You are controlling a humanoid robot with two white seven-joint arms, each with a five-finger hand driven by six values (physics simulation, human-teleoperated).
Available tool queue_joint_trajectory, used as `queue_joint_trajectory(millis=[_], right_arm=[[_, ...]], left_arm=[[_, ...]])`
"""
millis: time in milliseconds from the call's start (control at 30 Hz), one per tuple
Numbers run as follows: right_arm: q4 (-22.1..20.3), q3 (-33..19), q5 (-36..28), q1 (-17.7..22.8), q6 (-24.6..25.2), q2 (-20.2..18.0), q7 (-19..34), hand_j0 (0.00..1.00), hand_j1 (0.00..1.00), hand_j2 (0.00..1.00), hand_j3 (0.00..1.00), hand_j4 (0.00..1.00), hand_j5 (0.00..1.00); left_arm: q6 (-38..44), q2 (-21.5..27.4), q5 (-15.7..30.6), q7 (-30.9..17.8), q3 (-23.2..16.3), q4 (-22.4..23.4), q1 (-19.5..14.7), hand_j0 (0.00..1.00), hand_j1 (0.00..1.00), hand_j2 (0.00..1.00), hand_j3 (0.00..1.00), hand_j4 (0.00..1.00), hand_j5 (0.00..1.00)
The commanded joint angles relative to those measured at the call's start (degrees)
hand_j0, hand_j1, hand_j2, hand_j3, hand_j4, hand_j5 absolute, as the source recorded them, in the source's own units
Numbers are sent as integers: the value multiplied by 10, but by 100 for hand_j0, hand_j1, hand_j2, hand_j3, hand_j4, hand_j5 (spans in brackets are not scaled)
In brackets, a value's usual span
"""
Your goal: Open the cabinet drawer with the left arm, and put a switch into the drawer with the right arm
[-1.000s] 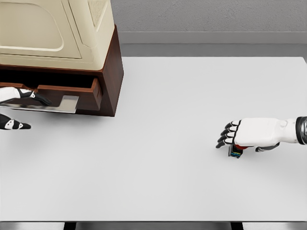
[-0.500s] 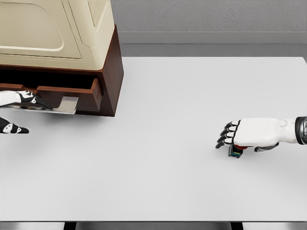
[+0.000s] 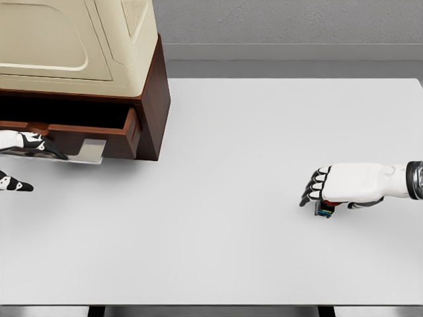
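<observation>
Right hand [image 3: 337, 186] palm down, fingers curled over the switch [image 3: 324, 209], mostly hidden beneath the knuckles; long axis impossible to tell. Far off to that hand's left, cabinet drawer [image 3: 99, 127] pulled partly open, left hand [image 3: 26, 142] at its handle, grip unclear.

Drawer pulled partly open, switch on the table.
The brown cabinet drawer [image 3: 92, 129] is seen slid out; the small dark switch [image 3: 324, 209] is largely hidden, far right.
</observation>
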Motion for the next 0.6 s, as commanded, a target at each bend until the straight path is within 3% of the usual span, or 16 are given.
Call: queue_joint_trajectory(millis=[0,567], right_arm=[[0,0,0,0,1,0,0,84,84,84,84,84,84],[0,-1,0,0,1,3,0,82,82,82,82,82,82]], left_arm=[[-46,-11,113,-16,-21,-22,0,78,78,78,78,78,78],[-74,-12,164,-16,-21,-23,-1,80,80,80,80,80,80]])
